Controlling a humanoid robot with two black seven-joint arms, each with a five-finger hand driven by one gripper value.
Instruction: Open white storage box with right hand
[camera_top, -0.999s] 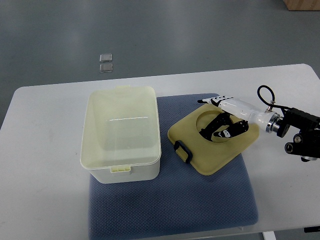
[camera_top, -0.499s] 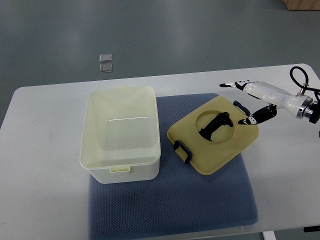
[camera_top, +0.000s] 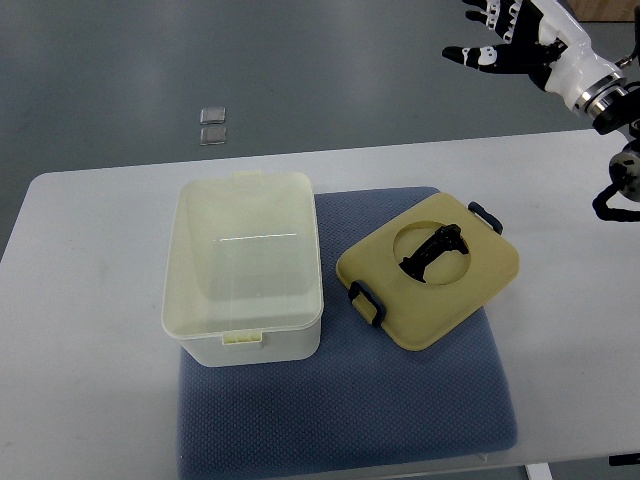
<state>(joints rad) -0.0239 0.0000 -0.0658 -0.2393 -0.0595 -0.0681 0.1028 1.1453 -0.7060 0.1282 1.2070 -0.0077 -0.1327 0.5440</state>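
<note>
The white storage box (camera_top: 243, 265) stands open and empty on the left part of a blue mat (camera_top: 345, 400). Its cream lid (camera_top: 428, 270) lies flat on the mat to the right of the box, with a black handle (camera_top: 433, 253) in its round recess and black clips at two edges. My right hand (camera_top: 503, 35) is raised at the top right, well above and behind the lid, fingers spread and holding nothing. The left arm is not in view.
The white table (camera_top: 90, 380) carries the mat. Two small clear squares (camera_top: 211, 125) lie on the grey floor beyond the table's far edge. A brown box corner (camera_top: 600, 8) shows at the top right.
My right hand has let go of the lid and lifted up and back to the top right. The lid stays flat on the mat; the box has not moved.
</note>
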